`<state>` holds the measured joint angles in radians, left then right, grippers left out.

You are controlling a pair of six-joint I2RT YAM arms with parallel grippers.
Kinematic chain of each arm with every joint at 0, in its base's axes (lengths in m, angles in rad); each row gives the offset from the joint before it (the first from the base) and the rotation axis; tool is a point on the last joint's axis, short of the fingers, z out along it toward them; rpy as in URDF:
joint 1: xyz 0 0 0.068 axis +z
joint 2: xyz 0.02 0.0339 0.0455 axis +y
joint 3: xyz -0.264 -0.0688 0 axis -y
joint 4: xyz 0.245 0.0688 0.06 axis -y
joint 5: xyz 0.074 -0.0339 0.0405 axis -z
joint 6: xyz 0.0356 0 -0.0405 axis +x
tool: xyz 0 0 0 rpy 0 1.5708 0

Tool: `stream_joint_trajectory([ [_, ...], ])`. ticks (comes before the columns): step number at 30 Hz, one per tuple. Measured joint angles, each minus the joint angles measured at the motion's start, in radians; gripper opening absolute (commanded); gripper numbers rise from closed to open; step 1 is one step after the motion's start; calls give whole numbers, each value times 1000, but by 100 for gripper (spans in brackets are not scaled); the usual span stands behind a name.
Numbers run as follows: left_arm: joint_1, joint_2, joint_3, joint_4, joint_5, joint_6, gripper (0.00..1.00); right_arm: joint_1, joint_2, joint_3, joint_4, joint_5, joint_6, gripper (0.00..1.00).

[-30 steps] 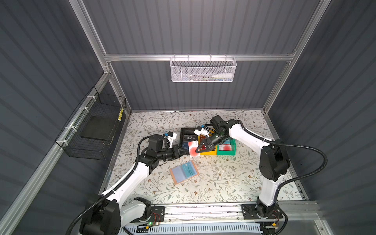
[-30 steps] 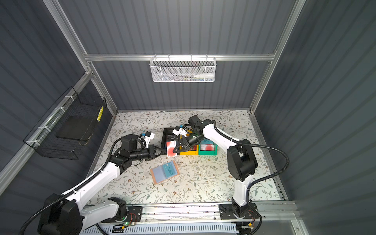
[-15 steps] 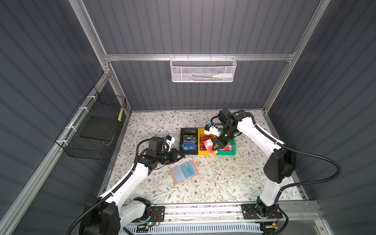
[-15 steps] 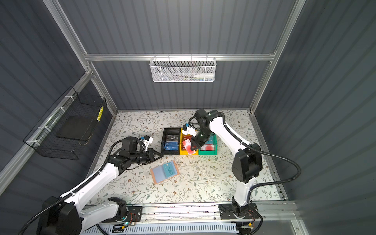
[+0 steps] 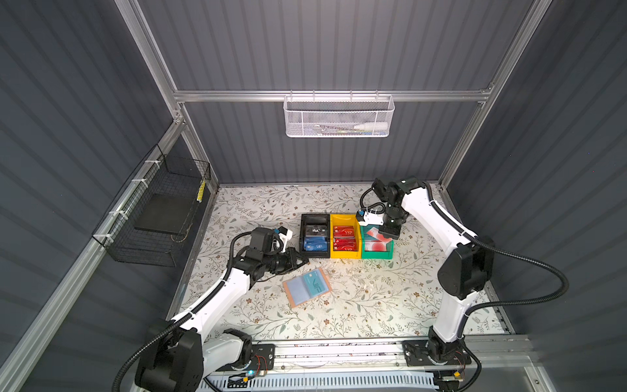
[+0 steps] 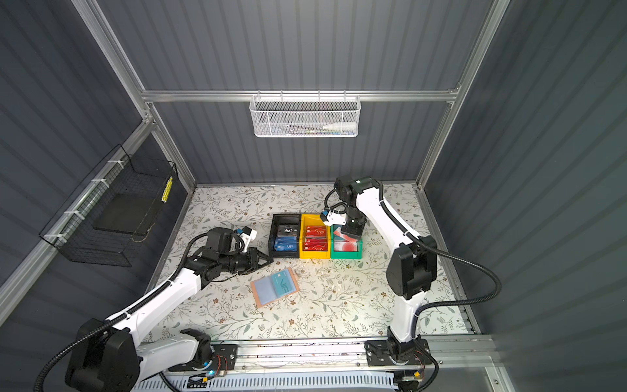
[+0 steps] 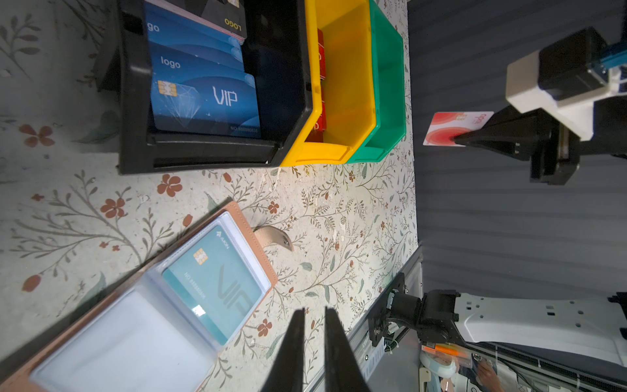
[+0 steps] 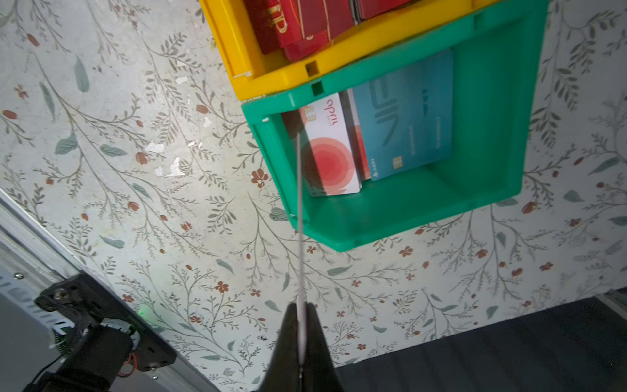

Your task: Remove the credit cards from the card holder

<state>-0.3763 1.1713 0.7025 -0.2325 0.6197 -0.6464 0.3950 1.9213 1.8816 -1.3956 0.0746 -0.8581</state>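
Right wrist view: right gripper [image 8: 300,314] clamps the white-and-red card [image 8: 300,237] edge-on, centre frame, over the green bin [image 8: 390,217]. Left gripper [image 7: 314,310] slightly parted, empty.

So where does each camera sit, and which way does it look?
Top views: high overhead, looking down on the table; both arms show, left gripper and right gripper.
Left wrist: on the left arm, looking along its fingers over the card holder toward the black bin.
Right wrist: on the right arm, looking past its pinched white-and-red card into the green bin.
Both wrist views show that card and bin.
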Motion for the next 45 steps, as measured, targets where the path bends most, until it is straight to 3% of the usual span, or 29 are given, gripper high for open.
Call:
stream_joint_trajectory([
  [9,0,2,0,0,-9,0,14,-2,113,72,10,39,-78,0],
  [21,0,42,0,0,-11,0,14,-5,127,-69,65,57,-95,0],
  [45,0,47,0,0,-11,0,14,1,211,-120,113,49,-85,2],
])
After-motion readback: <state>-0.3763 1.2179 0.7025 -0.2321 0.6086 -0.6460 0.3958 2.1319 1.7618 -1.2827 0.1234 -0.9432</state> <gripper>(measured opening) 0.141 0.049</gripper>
